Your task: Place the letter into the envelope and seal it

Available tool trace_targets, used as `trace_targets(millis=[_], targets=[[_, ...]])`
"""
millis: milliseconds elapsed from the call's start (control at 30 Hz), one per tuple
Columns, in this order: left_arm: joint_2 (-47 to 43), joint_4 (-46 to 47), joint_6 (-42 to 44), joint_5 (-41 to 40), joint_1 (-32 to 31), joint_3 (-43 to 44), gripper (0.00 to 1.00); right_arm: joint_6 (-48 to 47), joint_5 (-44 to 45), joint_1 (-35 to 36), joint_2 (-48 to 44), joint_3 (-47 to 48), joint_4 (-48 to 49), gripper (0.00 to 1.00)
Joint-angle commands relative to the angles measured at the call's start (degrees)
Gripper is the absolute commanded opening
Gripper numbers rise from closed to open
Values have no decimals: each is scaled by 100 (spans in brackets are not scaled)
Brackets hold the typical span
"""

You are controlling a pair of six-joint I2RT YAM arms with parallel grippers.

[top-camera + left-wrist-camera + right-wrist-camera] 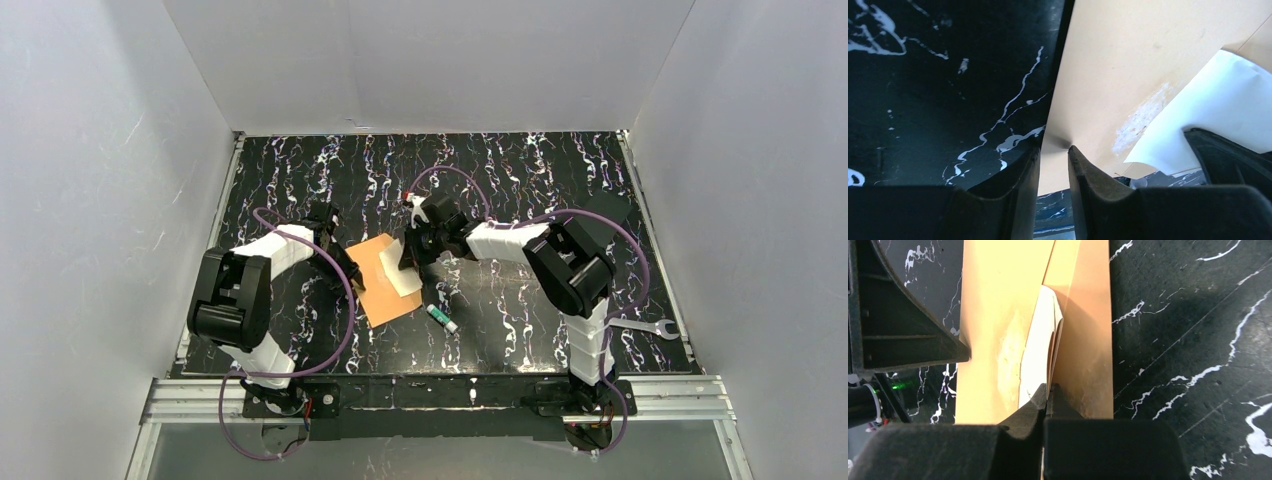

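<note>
1. While I am watching the overhead feed, the black marble-patterned table [520, 180] is carrying everything, and both arms are reaching in toward its middle.
2. The plain orange-brown kraft paper envelope [375, 290] is lying left of centre between the two arms, with its left edge lifting off the surface.
3. The pale, curling rectangular paper letter [406, 272] is resting on the envelope's right part. Its far end is meeting the line where two envelope layers overlap, and I cannot tell how far inside it is sitting.
4. The left gripper [1054, 150] is at the envelope's edge, jaws slightly open, with the paper flat between them.
5. The right gripper [1048, 392] is clamping the letter's near edge, jaws pressing together.
6. The silver open-ended metal wrench [648, 326] is lying near the table's right edge.
7. The small green cylindrical tube with a white tip [441, 318] is lying just beside the envelope's near-right corner.
</note>
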Motion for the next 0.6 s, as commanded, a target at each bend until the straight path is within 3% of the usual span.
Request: trace_targets(millis=[0, 233, 433, 567], targets=[[184, 350, -16, -48, 3, -81, 27, 273, -363, 25, 218, 460, -438, 1], [245, 453, 10, 125, 1, -69, 29, 541, -522, 51, 457, 672, -385, 3], [292, 255, 81, -83, 4, 52, 29, 498, 102, 12, 132, 764, -826, 34], [365, 196, 167, -157, 10, 110, 28, 388, 471, -57, -37, 786, -1084, 47]])
